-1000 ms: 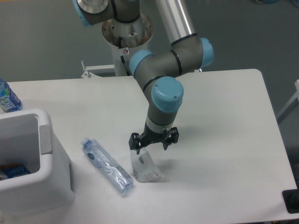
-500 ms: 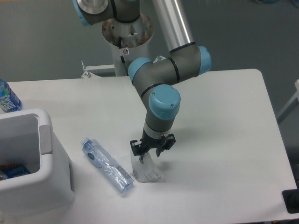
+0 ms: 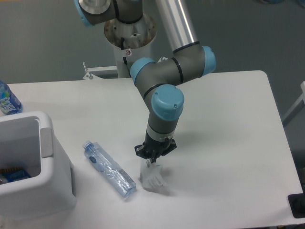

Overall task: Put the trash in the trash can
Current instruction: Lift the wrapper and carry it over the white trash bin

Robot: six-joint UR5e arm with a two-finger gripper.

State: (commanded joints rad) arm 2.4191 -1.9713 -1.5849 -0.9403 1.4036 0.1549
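1. The claw (image 3: 152, 161) points down at the white bench (image 3: 228, 143), its fingers drawn close together and pinched on the top edge of the clear wrapper (image 3: 153, 179).
2. The wrapper hangs crumpled just below the claw, with its lower edge on or just above the bench; which of the two cannot be told, since the clear film blends into the white surface. Its print is too faint to read.
3. The fingertips themselves are dark and small, and the exact line where they meet the film is hard to make out.
4. To the left of the claw, near but apart from the wrapper, the crushed water bottle (image 3: 109, 169) lies flat on the bench. Its blue cap points up-left, away from the claw, and its base is nearest the wrapper.
5. Far to the left of the claw stands the white trash can (image 3: 47, 176), cut off by the left and bottom edges of the view. Its opening shows only a sliver of dark and blue contents, too little to identify.
6. Further left and behind the claw, at the frame edge, a bottle with a bright blue label (image 3: 7, 99) is only partly visible.
7. The arm's upper links run out of the top of the frame.
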